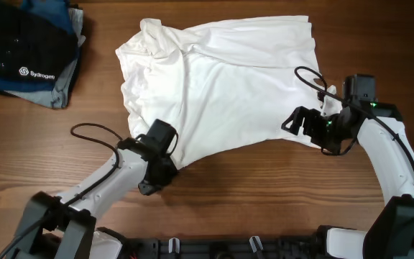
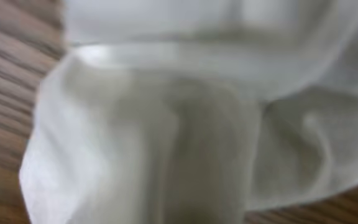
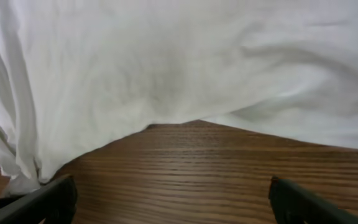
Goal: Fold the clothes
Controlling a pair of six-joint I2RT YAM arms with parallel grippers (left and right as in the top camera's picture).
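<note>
Two sets of fingers tend a white shirt-like garment spread on the wooden tabletop: the left fingers are together, apparently pinching its near-left corner, while the right fingers stand wide apart short of the hem, probably needing their own grip before folding.

One white garment, one dark stack, two arms.

Item: dark blue-black folded stack, white logo, lying well away up-left of left claw; wooden table lying beneath.
</note>
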